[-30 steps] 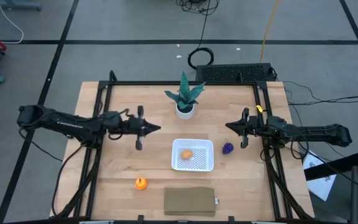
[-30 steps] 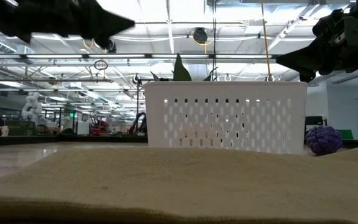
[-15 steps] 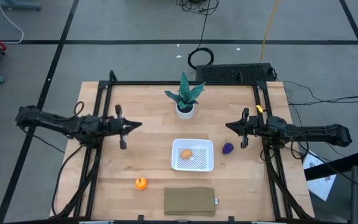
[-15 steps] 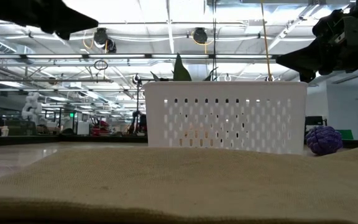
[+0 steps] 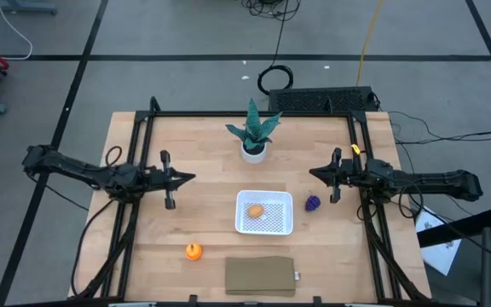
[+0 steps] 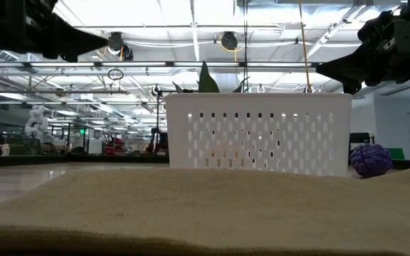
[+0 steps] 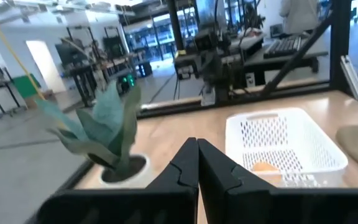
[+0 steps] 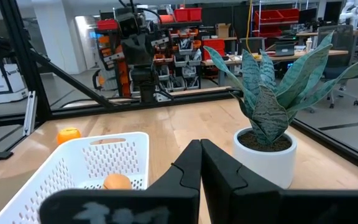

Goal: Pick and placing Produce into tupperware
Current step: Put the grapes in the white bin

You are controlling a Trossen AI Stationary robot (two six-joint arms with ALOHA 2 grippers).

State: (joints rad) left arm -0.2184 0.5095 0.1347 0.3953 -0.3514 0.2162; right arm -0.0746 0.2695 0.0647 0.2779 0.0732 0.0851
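The white tupperware [image 5: 264, 212] stands on the table's middle and holds the tan oval produce [image 5: 255, 210]. The purple produce [image 5: 313, 203] lies on the table just right of it. The orange round produce [image 5: 193, 251] lies toward the near edge, left of the tupperware. My left gripper [image 5: 193, 177] hovers shut over the left half of the table, pointing right at the tupperware [image 7: 284, 143]. My right gripper [image 5: 312, 173] hovers shut, far of the purple produce, pointing left. Both are empty.
A green potted plant [image 5: 253, 132] stands near the far edge, between the two grippers. A flat olive-brown pad [image 5: 261, 275] lies at the near edge, in front of the tupperware. Black frame rails run along the table's left and right sides.
My left gripper has drawn back toward the table's left edge, away from the tupperware, staying shut and level. My right arm and all the produce have stayed where they were.
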